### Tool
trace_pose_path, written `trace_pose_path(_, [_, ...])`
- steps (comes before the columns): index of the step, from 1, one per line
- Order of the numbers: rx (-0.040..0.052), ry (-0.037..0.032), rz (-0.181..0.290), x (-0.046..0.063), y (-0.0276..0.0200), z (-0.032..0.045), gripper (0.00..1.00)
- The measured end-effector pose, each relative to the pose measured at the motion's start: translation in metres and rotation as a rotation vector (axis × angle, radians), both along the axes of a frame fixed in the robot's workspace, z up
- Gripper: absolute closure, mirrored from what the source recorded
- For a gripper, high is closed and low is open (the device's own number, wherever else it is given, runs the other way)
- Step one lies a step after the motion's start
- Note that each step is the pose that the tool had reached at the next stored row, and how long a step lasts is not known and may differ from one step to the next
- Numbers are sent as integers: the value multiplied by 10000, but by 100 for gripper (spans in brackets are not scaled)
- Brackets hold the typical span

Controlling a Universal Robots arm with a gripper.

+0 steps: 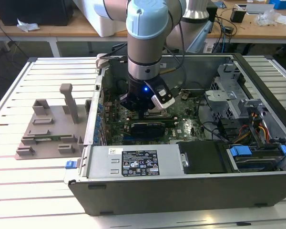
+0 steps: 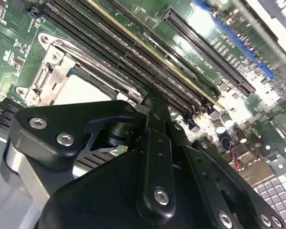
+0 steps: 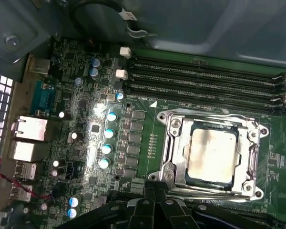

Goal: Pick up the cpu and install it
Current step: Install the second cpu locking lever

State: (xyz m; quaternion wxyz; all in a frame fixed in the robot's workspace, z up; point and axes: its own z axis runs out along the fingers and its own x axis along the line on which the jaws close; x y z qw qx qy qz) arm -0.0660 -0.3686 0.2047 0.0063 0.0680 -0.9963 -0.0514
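The cpu [image 3: 212, 155], a silvery square chip, lies flat inside the metal socket frame [image 3: 174, 143] on the green motherboard [image 3: 148, 138]. In the second wrist view a pale part of the cpu [image 2: 81, 90] shows past the black linkage, inside the socket frame [image 2: 47, 62]. My gripper [image 3: 156, 187] hangs just beside the socket with its black fingers [image 3: 148, 188] pressed together and nothing between them. In the exterior view the gripper [image 1: 145, 113] is down inside the open computer case [image 1: 181, 191], over the motherboard.
Rows of memory slots [image 3: 205, 78] run along one side of the socket. A grey plastic fixture block [image 1: 47, 129] stands on the slatted table at the exterior view's left. Drive bays and cables [image 1: 248, 124] fill the case's right side in that view.
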Motion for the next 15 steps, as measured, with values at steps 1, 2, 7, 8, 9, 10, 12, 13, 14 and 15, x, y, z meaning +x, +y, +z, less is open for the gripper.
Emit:
trace_pose_path(1, [17,-3,17,0,35,-11,89])
trace_pose_path(2, [21,-9,33,2,62,-17,89])
trace_pose_path(7, [30,-5,68,1,87,-34,89])
trace_pose_path(8, [35,-21,72,1,88,-21,89])
trace_pose_path(9, [35,-25,73,1,88,2,89])
trace_pose_path(10, [30,-23,73,1,89,64,89])
trace_pose_path(12, [31,-24,73,1,94,160,89])
trace_pose_path(13, [31,-23,73,6,98,185,89])
trace_pose_path(14, [32,-21,72,17,101,185,89])
trace_pose_path(15, [30,-9,72,49,106,186,89])
